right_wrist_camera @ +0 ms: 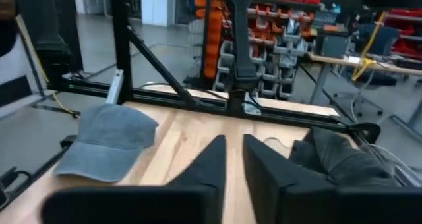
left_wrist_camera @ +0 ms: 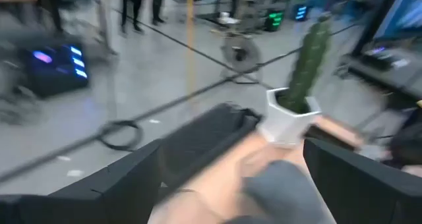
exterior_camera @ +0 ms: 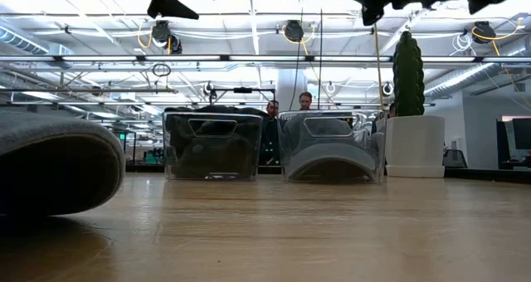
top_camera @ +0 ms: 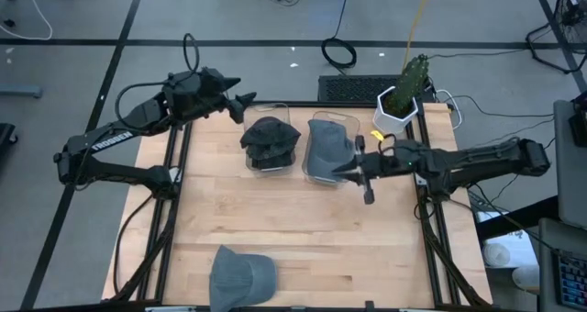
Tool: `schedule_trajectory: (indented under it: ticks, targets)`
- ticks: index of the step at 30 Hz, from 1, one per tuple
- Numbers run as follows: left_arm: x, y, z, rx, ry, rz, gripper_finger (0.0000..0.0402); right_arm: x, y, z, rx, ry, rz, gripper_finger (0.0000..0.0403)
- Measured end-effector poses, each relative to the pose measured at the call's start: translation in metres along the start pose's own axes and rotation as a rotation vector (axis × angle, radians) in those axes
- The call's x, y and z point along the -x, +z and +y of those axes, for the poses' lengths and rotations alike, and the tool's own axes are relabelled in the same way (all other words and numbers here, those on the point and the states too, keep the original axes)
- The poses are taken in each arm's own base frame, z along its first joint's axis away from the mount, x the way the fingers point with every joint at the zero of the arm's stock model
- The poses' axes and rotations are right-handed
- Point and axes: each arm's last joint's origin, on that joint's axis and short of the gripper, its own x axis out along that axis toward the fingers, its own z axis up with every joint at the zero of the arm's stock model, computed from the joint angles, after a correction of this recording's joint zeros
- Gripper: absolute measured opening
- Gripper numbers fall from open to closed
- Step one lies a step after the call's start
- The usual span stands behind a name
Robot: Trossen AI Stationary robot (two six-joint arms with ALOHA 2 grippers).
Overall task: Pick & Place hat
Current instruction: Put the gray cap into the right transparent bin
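Legible writing: "TROSSEN" on the left arm. Right gripper at 3 o'clock over grey hat, fingers nearly together; left gripper at 11, apparently spread.

Wooden table bearing two clear bins at upper centre, potted cactus upper right, grey cap lower left.

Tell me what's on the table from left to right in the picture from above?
Grey cap → bin with the black hat → bin with the grey hat → cactus pot.
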Motion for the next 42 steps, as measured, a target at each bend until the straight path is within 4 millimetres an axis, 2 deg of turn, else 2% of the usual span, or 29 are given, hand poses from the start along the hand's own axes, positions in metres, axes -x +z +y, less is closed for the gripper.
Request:
schedule_trajectory:
  ticks: [4, 8, 13, 18, 21, 23, 25, 28, 31, 35, 38, 42]
  targets:
    - [-0.001, 0.003, -0.003, 0.072, -0.084, -0.018, 0.0365, 0.009, -0.009, 0.005, 0.007, 0.014, -0.048, 0.0095]
    - [0.001, 0.008, -0.007, 0.038, -0.15, -0.062, 0.0365, 0.016, -0.017, 0.01, 0.029, 0.025, -0.101, 0.0156]
    - [0.005, 0.008, -0.013, 0.011, -0.232, -0.064, 0.0365, 0.03, -0.015, 0.013, 0.046, 0.031, -0.144, 0.0207]
    - [0.005, 0.012, -0.011, -0.059, -0.21, -0.105, 0.0365, 0.045, -0.013, 0.014, 0.014, 0.035, -0.122, 0.0225]
    - [0.004, 0.011, -0.011, -0.031, -0.237, -0.095, 0.0365, 0.051, -0.013, 0.014, 0.009, 0.036, -0.112, 0.0224]
    - [0.004, 0.007, -0.014, -0.046, -0.369, -0.039, 0.0365, 0.052, -0.013, 0.014, -0.002, 0.038, -0.101, 0.022]
    - [0.007, 0.004, -0.021, -0.001, -0.595, 0.042, 0.0365, 0.052, -0.014, 0.015, -0.008, 0.039, -0.093, 0.0215]
    - [0.019, -0.008, -0.043, 0.047, -0.892, 0.219, 0.0365, 0.052, -0.016, 0.015, -0.01, 0.04, -0.074, 0.0211]
    - [0.037, -0.028, -0.075, 0.029, -0.978, 0.374, 0.0365, 0.052, -0.016, 0.015, -0.01, 0.04, -0.074, 0.0211]
    - [0.07, -0.04, -0.13, 0.092, -1.083, 0.404, 0.0365, 0.051, -0.016, 0.015, -0.013, 0.04, -0.073, 0.021]
    - [0.095, -0.064, -0.161, 0.118, -1.033, 0.514, 0.0365, 0.051, -0.016, 0.015, -0.018, 0.04, -0.074, 0.021]
    - [0.116, -0.098, -0.179, 0.25, -0.796, 0.742, 0.0365, 0.05, -0.016, 0.015, -0.019, 0.041, -0.076, 0.021]
